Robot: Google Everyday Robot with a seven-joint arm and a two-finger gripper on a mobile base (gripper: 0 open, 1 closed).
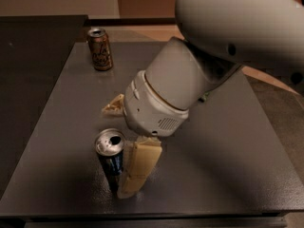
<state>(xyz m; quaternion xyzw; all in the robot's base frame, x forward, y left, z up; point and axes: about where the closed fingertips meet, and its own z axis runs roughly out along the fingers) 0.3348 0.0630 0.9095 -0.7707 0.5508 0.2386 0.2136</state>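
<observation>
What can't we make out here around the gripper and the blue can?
Camera view:
- The gripper stands open at the blue can; the wrist hides most of the far finger.
- Whether the near finger touches the blue can: no gap shows, cannot tell.
- Blue can's label: in shadow, unreadable.
- Brown can label: too small to read.
- Table under the arm: covered.

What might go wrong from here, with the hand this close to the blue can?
1. The hand sits low beside the upright blue can, touching or nearly so; a sideways nudge may tip it, and its open top might let contents spill.
2. The can stands near the front edge of the table; a push that way might send it off.
The brown can at the far corner looks safe.
</observation>
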